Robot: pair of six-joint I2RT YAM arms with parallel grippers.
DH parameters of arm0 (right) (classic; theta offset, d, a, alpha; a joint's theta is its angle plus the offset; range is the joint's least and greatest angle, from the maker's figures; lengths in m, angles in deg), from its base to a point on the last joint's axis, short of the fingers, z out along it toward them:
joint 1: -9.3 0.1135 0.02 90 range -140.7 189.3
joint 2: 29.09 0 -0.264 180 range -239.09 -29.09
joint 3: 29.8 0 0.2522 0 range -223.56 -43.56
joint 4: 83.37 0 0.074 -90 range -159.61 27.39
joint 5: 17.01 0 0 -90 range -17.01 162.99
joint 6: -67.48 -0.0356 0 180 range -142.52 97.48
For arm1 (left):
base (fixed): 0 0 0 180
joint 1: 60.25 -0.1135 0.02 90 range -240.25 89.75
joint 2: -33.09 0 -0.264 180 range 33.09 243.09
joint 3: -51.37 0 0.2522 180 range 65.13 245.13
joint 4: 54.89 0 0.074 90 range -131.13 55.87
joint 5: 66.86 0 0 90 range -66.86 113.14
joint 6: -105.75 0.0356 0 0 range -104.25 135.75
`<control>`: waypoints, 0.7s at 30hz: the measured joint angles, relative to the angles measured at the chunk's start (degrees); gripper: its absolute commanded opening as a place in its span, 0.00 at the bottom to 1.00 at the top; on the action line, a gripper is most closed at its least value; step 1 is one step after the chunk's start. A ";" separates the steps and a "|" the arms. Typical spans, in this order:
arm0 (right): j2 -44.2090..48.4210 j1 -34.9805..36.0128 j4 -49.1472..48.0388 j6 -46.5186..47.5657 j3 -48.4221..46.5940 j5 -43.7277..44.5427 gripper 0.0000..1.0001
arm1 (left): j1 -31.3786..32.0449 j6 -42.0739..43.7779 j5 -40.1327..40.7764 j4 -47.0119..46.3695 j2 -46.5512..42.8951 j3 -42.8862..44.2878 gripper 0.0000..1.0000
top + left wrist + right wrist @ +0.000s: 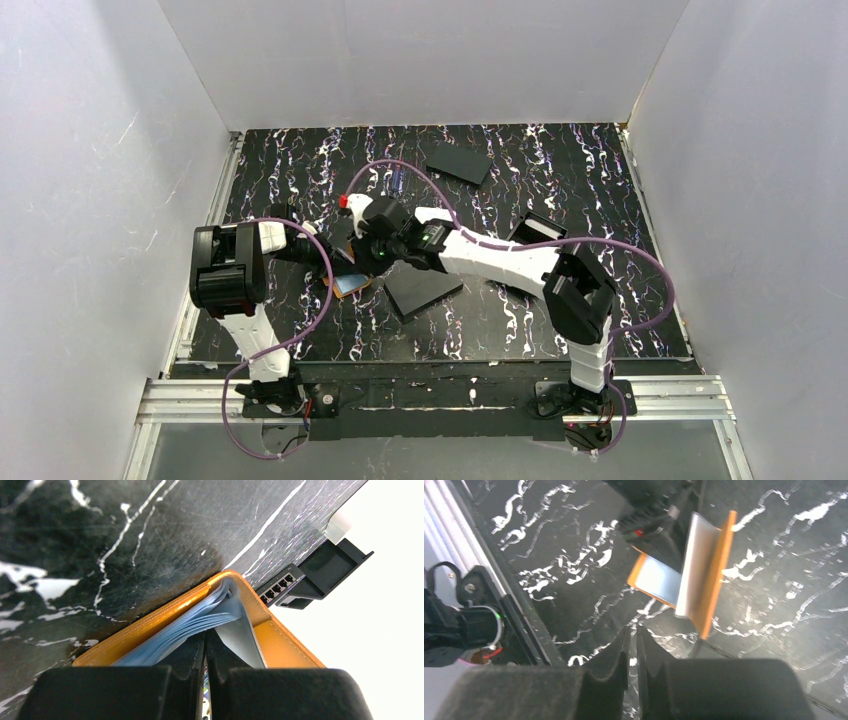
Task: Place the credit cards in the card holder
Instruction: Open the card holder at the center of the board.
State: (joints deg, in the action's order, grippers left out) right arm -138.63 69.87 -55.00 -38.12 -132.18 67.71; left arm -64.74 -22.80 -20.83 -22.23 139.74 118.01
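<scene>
The job looks to be at an early stage. The card holder (350,285) sits on the left half of the desk (600,180), nearer the near edge than the far one, and it is spread open. In the right wrist view one orange cover (716,570) stands up on edge while the other lies flat with its pale blue-grey lining showing.

The left claw (205,640) is closed tight, its tips buried among the pale sleeves. It appears to be pinching a leaf, which would explain why the case stays open (a fair guess, since the pinch point itself is hidden).

The right claw (632,632) hovers just beside the holder, over bare desk. Its jaws are narrow, almost together, and nothing shows between them.

A colourful strip, perhaps of a credit card, shows in the holder, and neither claw carries one. Three black rectangles lie flat on the desk: one just right of the holder (422,290), one near the far edge (460,160), and one further right (535,232). Whether any of them is a card I cannot tell; they look larger than the case.

As I read it, the opening is done. Fetching any card still outside and sliding it into a sleeve is all yet to do.
</scene>
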 measured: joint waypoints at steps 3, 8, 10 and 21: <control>-0.15 2.27 -2.23 0.83 0.00 0.81 0.02 | 0.00 0.00 0.02 0.00 0.00 0.00 0.00; -2.34 3.85 -3.26 2.45 -0.09 3.76 0.01 | 0.00 0.00 0.00 0.00 0.00 0.00 0.00; -3.52 3.85 -3.76 3.41 -0.11 4.70 0.01 | 0.00 0.00 0.00 0.00 0.00 0.00 0.00; -12.98 6.69 -4.81 8.04 -3.74 15.45 0.01 | 0.00 0.02 -0.02 0.00 0.00 0.00 0.00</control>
State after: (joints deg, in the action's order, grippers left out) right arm -151.61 76.56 -59.80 -30.07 -135.92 83.17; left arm -64.74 -22.77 -20.85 -22.23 139.74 118.01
